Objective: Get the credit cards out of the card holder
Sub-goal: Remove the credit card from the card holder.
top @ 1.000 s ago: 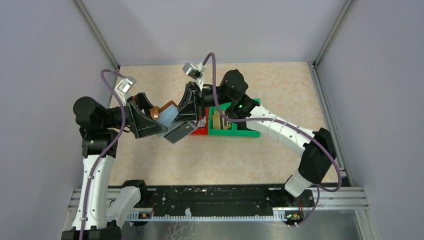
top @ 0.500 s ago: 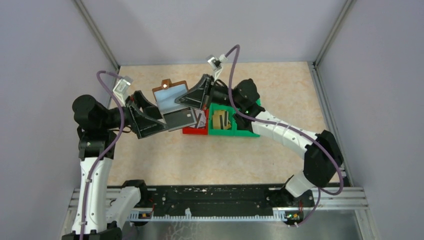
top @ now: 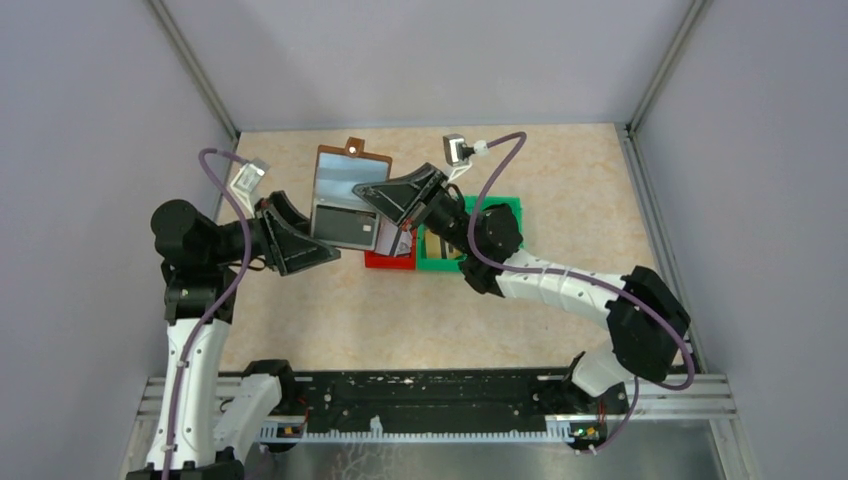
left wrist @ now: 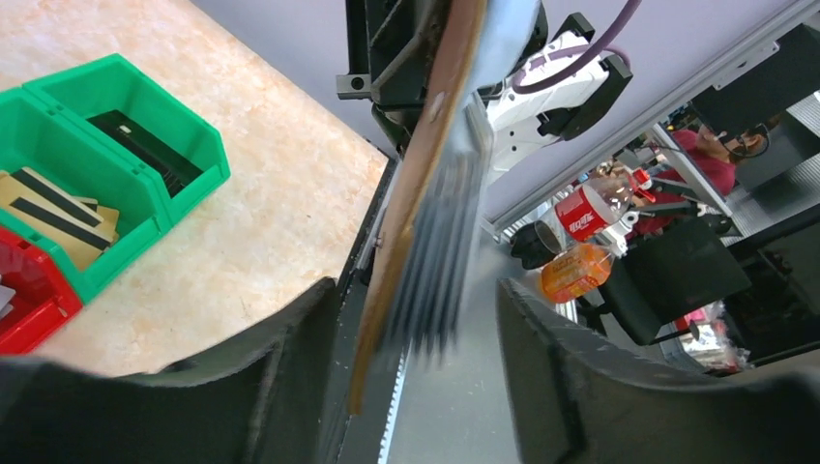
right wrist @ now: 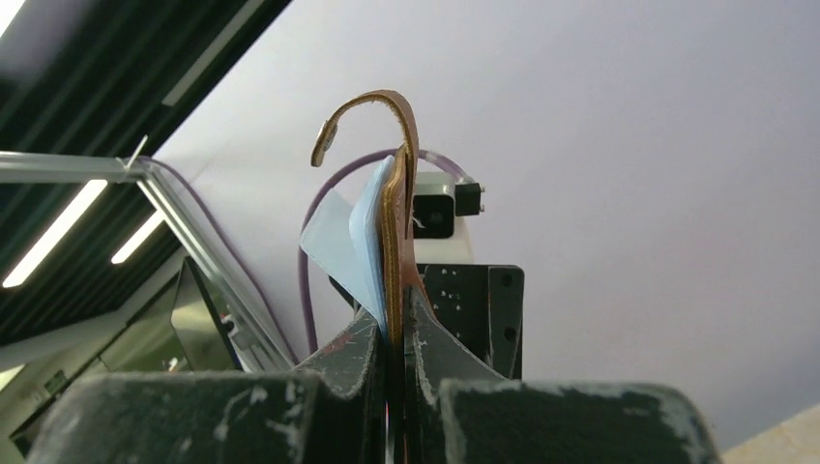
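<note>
My right gripper (top: 365, 190) holds the card holder (top: 338, 185) up in the air, shut on its right edge. The holder hangs open, pale grey-blue inside, with its brown snap tab on top. A dark credit card (top: 350, 233) shows at its lower part. In the right wrist view the right gripper (right wrist: 396, 333) pinches the brown leather (right wrist: 398, 222) edge-on. My left gripper (top: 322, 246) is open at the holder's lower edge. In the left wrist view the left gripper (left wrist: 416, 333) brackets the holder (left wrist: 425, 174) and blurred grey card edges (left wrist: 445, 261) without touching. Gold cards (left wrist: 43, 208) lie in a green bin.
A red bin (top: 390, 260) and green bins (top: 495, 215) stand mid-table under the right arm. From the left wrist they are the green bins (left wrist: 126, 126) and the red bin (left wrist: 24, 295). The table's metal rail (top: 440, 395) runs along the near edge.
The right gripper has swung the holder up and away, turning it flat and open toward the top camera. The left jaws have narrowed partway, staying at its lower edge.
</note>
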Tool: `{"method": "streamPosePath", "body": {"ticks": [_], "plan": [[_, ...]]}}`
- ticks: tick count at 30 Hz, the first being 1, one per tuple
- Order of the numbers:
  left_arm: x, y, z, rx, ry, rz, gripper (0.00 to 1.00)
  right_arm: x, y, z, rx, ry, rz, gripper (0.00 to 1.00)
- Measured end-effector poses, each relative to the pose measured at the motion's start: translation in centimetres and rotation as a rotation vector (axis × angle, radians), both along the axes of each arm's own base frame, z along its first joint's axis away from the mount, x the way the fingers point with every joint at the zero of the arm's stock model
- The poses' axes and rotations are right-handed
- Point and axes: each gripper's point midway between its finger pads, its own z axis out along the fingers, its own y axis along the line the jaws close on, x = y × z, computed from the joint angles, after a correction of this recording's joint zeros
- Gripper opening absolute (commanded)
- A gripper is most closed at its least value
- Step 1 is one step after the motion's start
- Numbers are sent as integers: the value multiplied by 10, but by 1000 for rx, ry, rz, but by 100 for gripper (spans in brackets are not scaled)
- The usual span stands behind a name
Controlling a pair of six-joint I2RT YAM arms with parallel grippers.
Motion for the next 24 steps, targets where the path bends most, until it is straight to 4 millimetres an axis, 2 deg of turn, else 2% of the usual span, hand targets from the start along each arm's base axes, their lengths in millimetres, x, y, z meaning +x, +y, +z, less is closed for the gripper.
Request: {"method": "streamPosePath", "body": {"ticks": [2,6,9,11,13,18,24], "plan": [[0,0,-1,-8,16,-2,45,-1,-2,2,40,10,-14,0],[0,-1,3,-23,22,-4,32,2,-1,-3,73,31,-38,0],[-1,-1,7,-33,22,-7,18,5,-2,-7,84,42,-52,0],[-1,-1,7,-36,23,-9,8,4,-4,-7,92,37,-59,15],[-1,-1,5,-35,26,-10,2,4,-4,-10,86,27,-65,23],[2,0,-3,-13,-5,-4,0,9,-3,-25,-16,-26,-54,41],[0,0,-16,23,-32,-26,0,14,3,-29,-176,-130,1,40]]}}
